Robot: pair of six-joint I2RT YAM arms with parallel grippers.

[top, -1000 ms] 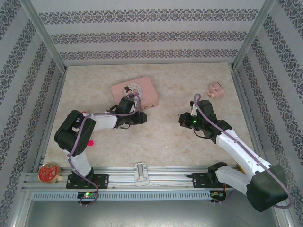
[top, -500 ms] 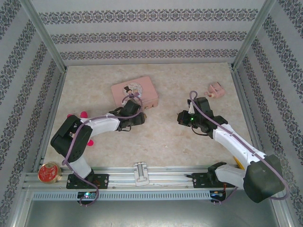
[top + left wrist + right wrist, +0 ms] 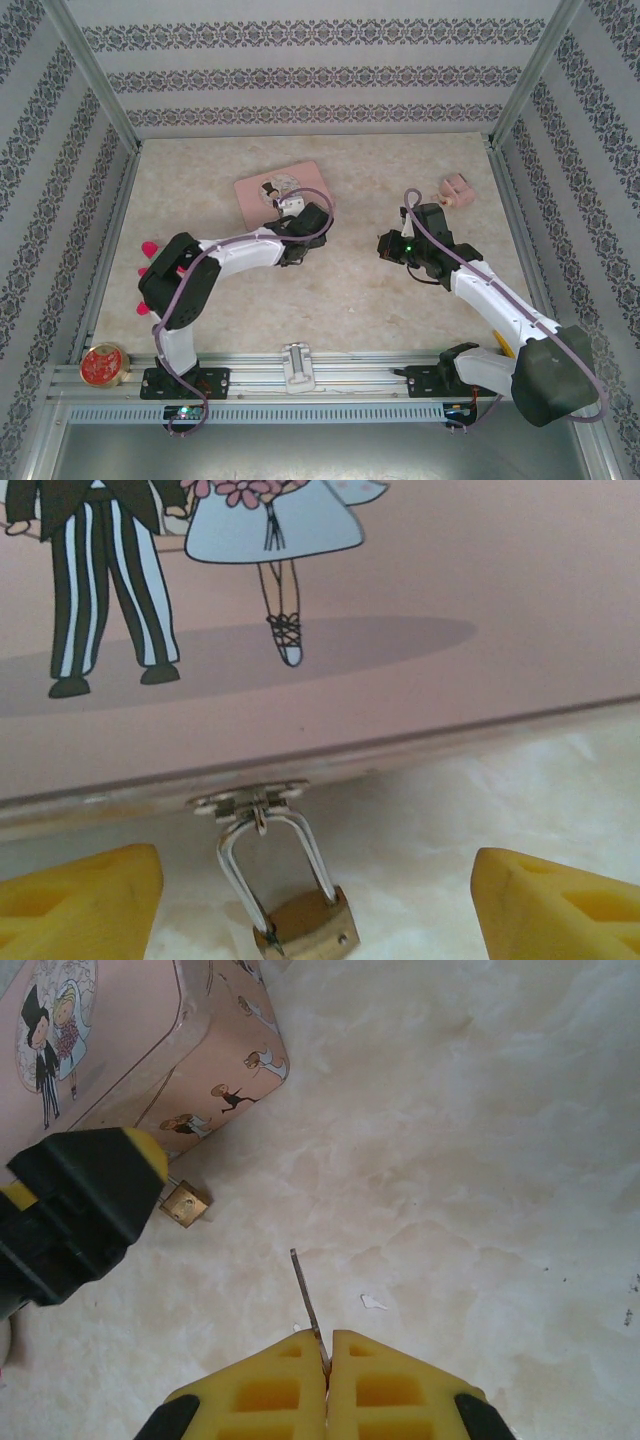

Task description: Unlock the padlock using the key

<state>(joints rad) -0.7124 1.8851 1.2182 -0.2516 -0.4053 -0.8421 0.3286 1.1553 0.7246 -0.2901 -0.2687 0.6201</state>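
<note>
- The left end effector (image 3: 318, 900) is spread wide and empty, its fingers flanking the padlock (image 3: 305, 925).
- The padlock hangs from the hasp (image 3: 250, 800) of the pink tin (image 3: 420, 680), resting on the table (image 3: 480, 1140) left of centre, toward the far edge.
- The right end effector (image 3: 327, 1355) pinches the key (image 3: 306, 1300), which is near the padlock but not touching it.

We get bright, even, diffuse light with soft shadows. At the left gripper (image 3: 318, 880), the yellow foam fingers (image 3: 80, 900) blur, yet the small brass padlock (image 3: 305, 928) between them is sharp. Ahead of the right gripper (image 3: 327, 1345), the pale marbled tabletop (image 3: 480, 1110) looks washed out; the thin dark metal key (image 3: 306, 1300) reads crisp.
</note>
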